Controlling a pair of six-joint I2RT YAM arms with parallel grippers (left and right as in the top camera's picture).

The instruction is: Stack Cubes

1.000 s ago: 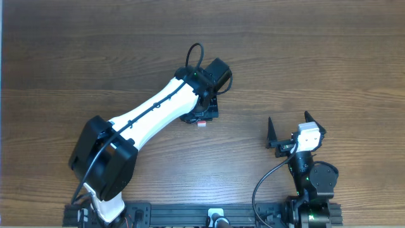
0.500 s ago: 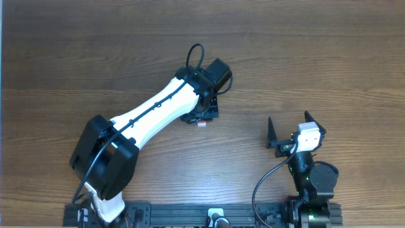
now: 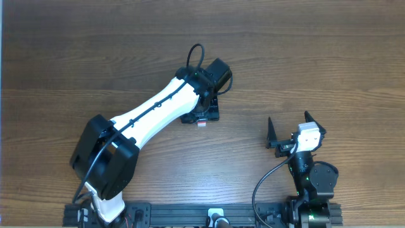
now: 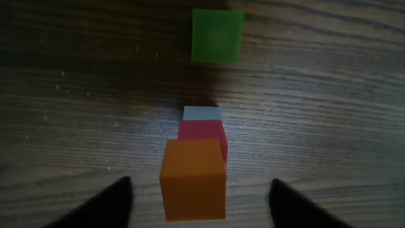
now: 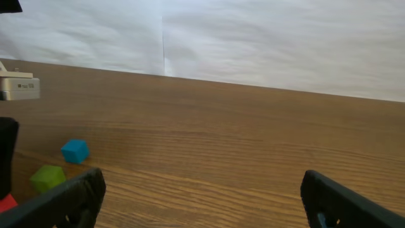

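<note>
Matt cubes (image 4: 193, 178), wood-grain table (image 3: 316, 63)

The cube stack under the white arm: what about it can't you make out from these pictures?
Top view: the left arm covers the stack; just a red-and-white sliver peeks out.
Left wrist view: the orange cube on top hides most of the red cube and the pale cube beneath, so the stack's height and alignment are unclear.
Right wrist view: a red corner is cut off by the edge.
</note>
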